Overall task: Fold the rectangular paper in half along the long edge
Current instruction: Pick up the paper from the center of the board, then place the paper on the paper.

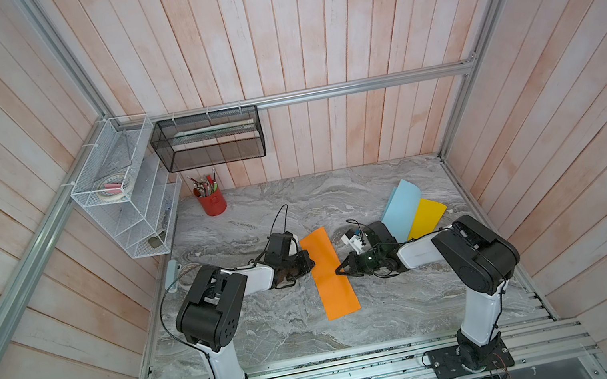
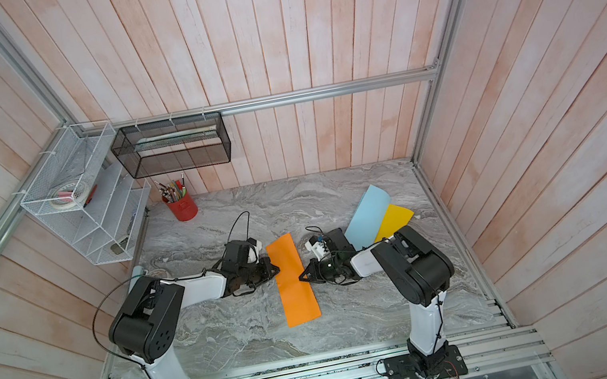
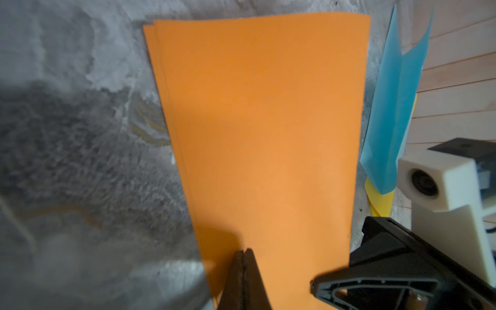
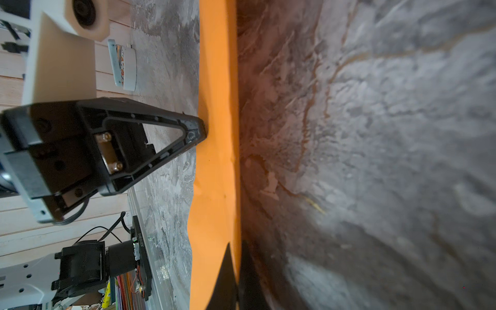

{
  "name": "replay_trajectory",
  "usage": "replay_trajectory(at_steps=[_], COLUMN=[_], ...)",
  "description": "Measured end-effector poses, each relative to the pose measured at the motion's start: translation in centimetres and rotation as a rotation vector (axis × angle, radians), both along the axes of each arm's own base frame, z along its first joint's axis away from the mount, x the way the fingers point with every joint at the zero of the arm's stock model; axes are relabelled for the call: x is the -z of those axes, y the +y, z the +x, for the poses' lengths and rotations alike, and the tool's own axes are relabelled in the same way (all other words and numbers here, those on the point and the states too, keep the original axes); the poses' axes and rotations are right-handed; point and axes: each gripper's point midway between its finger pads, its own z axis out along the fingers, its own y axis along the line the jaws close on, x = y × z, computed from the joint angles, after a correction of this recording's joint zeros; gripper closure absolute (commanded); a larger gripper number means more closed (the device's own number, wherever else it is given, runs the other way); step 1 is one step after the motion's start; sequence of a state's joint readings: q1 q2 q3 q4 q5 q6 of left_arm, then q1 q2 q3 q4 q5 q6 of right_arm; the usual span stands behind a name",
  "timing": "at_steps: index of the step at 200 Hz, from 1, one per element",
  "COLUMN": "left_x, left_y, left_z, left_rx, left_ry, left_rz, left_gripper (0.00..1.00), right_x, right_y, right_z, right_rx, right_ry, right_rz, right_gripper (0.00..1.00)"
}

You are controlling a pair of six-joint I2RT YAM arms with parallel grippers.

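Both closed: left end effector [image 3: 244, 254] atop orange paper [image 1: 331, 282], right end effector [image 1: 338, 271] clamping its edge.

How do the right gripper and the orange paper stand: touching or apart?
Touching. The right wrist view shows the right gripper shut on the edge of the orange paper.

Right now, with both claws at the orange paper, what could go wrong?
1. In the left wrist view the orange paper has its layers offset at the far end; pressing with the left claw could crease a skewed fold.
2. The right claw seems pinched on the wrinkled opposite edge; pulling may tear it or drag it.
3. The blue sheet and yellow sheet lie beside the right arm; a swing could sweep them.
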State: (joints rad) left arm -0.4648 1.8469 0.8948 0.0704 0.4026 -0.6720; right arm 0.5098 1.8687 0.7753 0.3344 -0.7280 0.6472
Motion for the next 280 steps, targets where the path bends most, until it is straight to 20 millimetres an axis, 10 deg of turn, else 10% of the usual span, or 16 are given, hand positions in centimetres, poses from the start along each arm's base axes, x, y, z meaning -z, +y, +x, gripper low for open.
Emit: replay_trajectory(at_steps=[27, 51, 79, 103, 153, 175, 192, 234, 280], left_x=[-2.1, -10.0, -22.0, -26.9, -21.8, -19.6, -19.2, -17.9, -19.4], left_y=[1.2, 1.4, 1.9, 2.7, 3.2, 3.3, 3.5, 5.3, 14.3], left_z=[0.3, 2.1, 2.3, 1.1, 0.8, 0.5, 0.4, 0.4, 1.5], left_rx=[-0.026, -0.058, -0.096, -0.114, -0.122, -0.122, -0.124, -0.182, -0.430], left_ry=[-0.013, -0.184, -0.466, -0.591, -0.489, -0.436, -0.424, -0.393, -0.417], left_rz=[0.050, 0.003, -0.120, -0.178, -0.115, -0.089, -0.077, 0.010, 0.121], left_gripper=[0.48, 0.19, 0.12, 0.11, 0.13, 0.12, 0.11, 0.00, 0.00], right_x=[-0.8, -4.4, -10.3, -13.2, -10.5, -7.9, -5.9, -3.6, -5.9], right_y=[0.1, 0.1, -3.0, -8.5, -20.7, -21.6, -21.8, -24.4, -27.7], right_z=[0.6, 2.6, 6.8, 10.3, 13.5, 14.1, 13.9, 12.9, 12.4], right_rx=[-0.010, 0.002, 0.101, 0.247, 0.607, 0.646, 0.668, 0.771, 0.879], right_ry=[0.003, -0.068, -0.191, -0.264, -0.201, -0.146, -0.096, -0.019, -0.001], right_rz=[-0.022, -0.010, 0.051, 0.078, 0.144, 0.152, 0.154, 0.114, -0.084], right_gripper=[1.00, 1.00, 1.00, 1.00, 1.00, 0.99, 0.74, 0.54, 0.48])
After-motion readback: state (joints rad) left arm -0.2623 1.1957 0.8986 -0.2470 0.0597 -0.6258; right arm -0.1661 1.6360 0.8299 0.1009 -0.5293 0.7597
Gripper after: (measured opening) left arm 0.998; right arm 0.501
